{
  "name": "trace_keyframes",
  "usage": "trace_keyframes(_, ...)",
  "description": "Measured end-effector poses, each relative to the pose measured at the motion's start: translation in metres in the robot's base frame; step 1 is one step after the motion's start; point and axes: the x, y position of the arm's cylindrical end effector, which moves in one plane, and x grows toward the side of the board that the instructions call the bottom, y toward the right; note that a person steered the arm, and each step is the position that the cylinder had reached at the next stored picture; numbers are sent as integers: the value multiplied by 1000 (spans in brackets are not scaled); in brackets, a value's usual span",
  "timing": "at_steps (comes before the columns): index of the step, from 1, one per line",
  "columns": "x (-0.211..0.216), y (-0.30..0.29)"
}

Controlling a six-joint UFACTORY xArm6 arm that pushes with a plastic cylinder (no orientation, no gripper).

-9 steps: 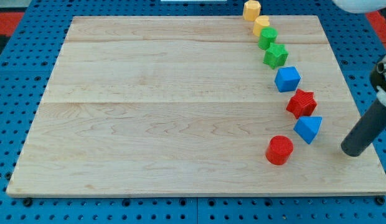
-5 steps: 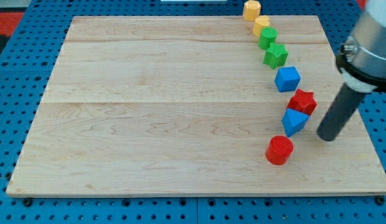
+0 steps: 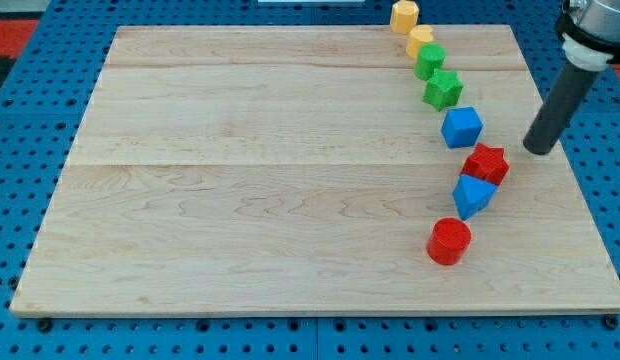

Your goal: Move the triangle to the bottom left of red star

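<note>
A pale wooden board (image 3: 290, 170) fills most of the frame, lying on a blue pegboard (image 3: 30, 120). I run a single dark rod — there is no claw on this arm, so nothing to open or close. My tip (image 3: 537, 150) sits at the right of the frame, to the upper right of the red star (image 3: 486, 164) and apart from it, touching no block.

The blue triangle (image 3: 473, 194) lies right of centre, touching the star's lower left edge. Below it and a little left, near but apart, stands a red cylinder (image 3: 449, 241).

Above the star, blocks curve up toward the top edge — a blue cube (image 3: 462, 127), a green star (image 3: 443, 90), a second green block (image 3: 429, 61), a yellow block (image 3: 420, 40), and an orange-yellow block (image 3: 404, 15) at the very top.
</note>
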Motion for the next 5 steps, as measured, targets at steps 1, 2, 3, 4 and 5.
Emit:
trace_keyframes(1,-11,0)
trace_keyframes(2,-11,-1)
trace_keyframes(3,-11,-1)
trace_keyframes(4,-29,1)
trace_keyframes(5,-75,-9)
